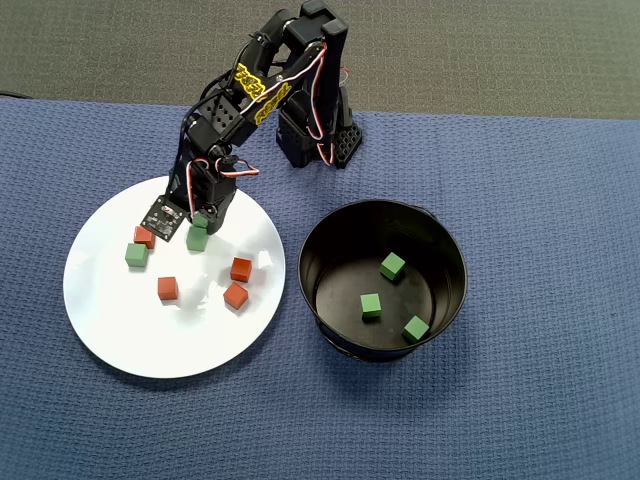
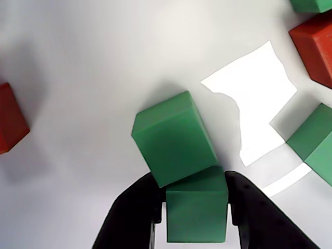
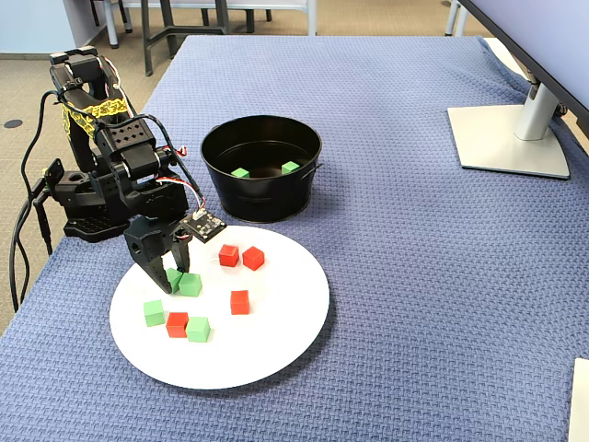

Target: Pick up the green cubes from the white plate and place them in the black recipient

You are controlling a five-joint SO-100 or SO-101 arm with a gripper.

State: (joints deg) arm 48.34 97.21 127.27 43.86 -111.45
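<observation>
My gripper (image 2: 193,182) is down on the white plate (image 1: 120,330), its jaws closed against the sides of a green cube (image 2: 197,215). A second green cube (image 2: 174,137) lies tilted against the front of the held one. In the overhead view the gripper (image 1: 203,219) is at the plate's upper part, with that second cube (image 1: 197,239) just below it. Other green cubes (image 3: 154,313) (image 3: 198,329) lie near the plate's left side. The black recipient (image 1: 330,300) stands right of the plate with three green cubes (image 1: 392,265) inside.
Several red cubes (image 1: 241,269) (image 1: 167,288) (image 1: 144,237) are scattered on the plate among the green ones. The arm's base (image 1: 318,140) is behind the plate. A blue cloth (image 1: 540,200) covers the table. A monitor stand (image 3: 506,138) is at the far right.
</observation>
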